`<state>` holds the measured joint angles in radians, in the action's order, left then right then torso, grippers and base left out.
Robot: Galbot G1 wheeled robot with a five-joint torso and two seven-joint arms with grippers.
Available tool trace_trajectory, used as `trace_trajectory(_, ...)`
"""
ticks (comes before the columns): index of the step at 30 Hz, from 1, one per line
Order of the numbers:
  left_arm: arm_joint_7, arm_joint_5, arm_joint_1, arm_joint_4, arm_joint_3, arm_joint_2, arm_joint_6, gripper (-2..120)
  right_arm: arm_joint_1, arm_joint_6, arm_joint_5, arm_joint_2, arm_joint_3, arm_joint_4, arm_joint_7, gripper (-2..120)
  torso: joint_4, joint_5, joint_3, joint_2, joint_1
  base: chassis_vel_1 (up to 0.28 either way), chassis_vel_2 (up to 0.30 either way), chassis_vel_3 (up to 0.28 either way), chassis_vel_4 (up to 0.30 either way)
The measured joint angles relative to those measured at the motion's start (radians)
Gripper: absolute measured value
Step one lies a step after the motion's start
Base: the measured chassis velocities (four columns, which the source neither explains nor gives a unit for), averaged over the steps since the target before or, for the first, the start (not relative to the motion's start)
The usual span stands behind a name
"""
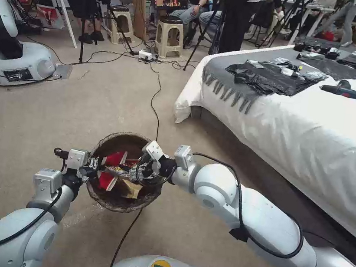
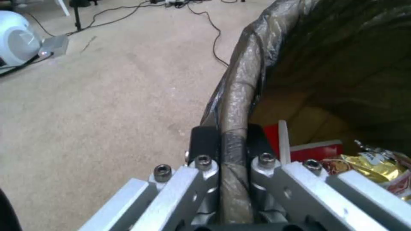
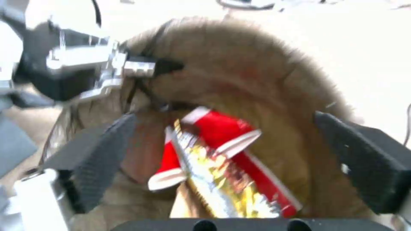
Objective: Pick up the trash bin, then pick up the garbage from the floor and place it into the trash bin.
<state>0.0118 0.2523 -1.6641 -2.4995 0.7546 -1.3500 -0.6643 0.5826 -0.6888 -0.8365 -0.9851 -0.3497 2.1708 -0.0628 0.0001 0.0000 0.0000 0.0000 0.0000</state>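
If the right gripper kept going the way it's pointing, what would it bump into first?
Probably the left gripper or the bin's rim beside it. The right gripper, jaws open, points nearly level across the bin, above the foil wrapper and red packets, though depth is unclear.

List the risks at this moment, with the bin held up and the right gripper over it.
1. The left gripper holds the trash bin only by a pinch on its bag-covered rim; the slick liner might slip and the bin tilt or drop.
2. The right gripper hangs open just above the red-and-white packets and foil wrapper; it could snag the liner or nudge the bin.
3. A black cable runs along the floor under the bin and could catch.
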Motion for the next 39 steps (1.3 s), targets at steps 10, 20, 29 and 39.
trace_trajectory(10,0.0,0.006,0.001,-0.001,0.008,-0.006,0.0,3,0.222,0.141,0.071,0.082,0.255,0.121,-0.044,100,-0.0003,0.0003,0.0,0.0,0.0,0.0,0.0,0.0,0.0)
trace_trajectory(20,0.0,0.012,0.002,0.0,0.016,-0.01,0.0,3,0.519,0.289,0.244,0.044,0.526,0.157,-0.088,100,0.0,0.0002,0.0,0.0,0.0,0.0,0.0,0.0,0.0)
trace_trajectory(29,0.014,0.012,0.001,0.003,0.024,-0.01,0.001,3,0.846,0.438,0.538,-0.138,0.785,0.172,-0.057,100,0.0005,-0.0001,0.0,0.0,0.0,0.0,0.0,0.0,0.0)
trace_trajectory(39,0.023,0.001,0.005,0.007,0.026,0.001,0.011,3,1.109,0.657,0.736,-0.391,0.99,0.18,0.01,100,0.0,-0.0001,0.0,0.0,0.0,0.0,0.0,0.0,0.0)
